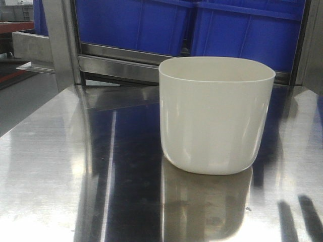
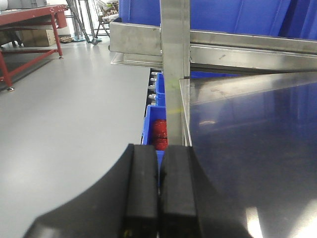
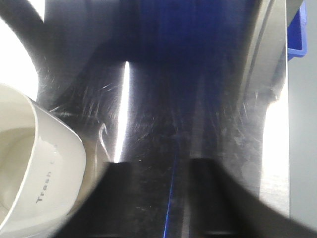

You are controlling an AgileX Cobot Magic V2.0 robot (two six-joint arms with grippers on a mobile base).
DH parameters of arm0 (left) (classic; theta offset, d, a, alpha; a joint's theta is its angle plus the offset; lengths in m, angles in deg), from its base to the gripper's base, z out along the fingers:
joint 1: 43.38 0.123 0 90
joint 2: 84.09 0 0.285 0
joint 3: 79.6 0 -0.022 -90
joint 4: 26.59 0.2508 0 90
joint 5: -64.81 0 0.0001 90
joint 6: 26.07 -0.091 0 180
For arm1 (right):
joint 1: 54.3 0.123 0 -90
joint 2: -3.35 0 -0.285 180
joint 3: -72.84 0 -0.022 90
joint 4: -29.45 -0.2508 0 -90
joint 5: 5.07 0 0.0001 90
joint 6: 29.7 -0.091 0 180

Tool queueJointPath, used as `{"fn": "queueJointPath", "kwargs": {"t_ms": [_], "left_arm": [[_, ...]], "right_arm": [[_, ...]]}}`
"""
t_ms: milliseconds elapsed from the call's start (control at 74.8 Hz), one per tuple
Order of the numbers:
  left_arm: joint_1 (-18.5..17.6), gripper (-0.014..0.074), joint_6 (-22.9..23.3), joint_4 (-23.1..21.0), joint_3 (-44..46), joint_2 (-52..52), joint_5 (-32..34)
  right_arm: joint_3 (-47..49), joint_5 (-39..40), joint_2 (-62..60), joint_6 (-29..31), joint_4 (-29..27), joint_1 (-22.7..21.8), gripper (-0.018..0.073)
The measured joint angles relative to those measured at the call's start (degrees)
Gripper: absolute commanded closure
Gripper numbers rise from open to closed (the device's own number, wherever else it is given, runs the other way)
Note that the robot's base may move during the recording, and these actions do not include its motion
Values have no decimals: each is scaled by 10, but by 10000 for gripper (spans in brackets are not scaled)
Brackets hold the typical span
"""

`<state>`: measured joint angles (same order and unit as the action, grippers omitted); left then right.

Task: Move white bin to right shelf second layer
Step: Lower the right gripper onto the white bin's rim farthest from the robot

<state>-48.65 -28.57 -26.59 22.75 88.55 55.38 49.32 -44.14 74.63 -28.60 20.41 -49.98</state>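
Note:
The white bin [image 1: 214, 113] stands upright and empty on the mirror-like steel tabletop [image 1: 75, 166], right of centre. In the right wrist view its rim and wall [image 3: 44, 173] show at the lower left, with the word "Trash" printed on it. My right gripper [image 3: 166, 198] is open and empty above the tabletop, its left finger [image 3: 116, 198] just right of the bin and apart from it. My left gripper [image 2: 159, 198] is shut on nothing, at the table's left edge. A roller shelf level shows below the table's edge in the left wrist view.
Large blue crates [image 1: 242, 30] stand on a steel rack bar [image 1: 121, 63] behind the table. A steel post [image 2: 174, 74] rises at the table's left corner. Below it is a blue crate with red items [image 2: 158, 130]. Grey floor [image 2: 69, 124] and a red bench [image 2: 34, 17] lie to the left.

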Motion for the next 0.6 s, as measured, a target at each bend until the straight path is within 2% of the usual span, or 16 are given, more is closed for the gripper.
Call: {"fn": "queueJointPath", "kwargs": {"t_ms": [201, 602], "left_arm": [[0, 512, 0, 0, 0, 0, 0], [0, 512, 0, 0, 0, 0, 0]], "right_arm": [[0, 2, 1, 4, 0, 18, 22], [66, -20, 74, 4, -1, 94, 22]]}}
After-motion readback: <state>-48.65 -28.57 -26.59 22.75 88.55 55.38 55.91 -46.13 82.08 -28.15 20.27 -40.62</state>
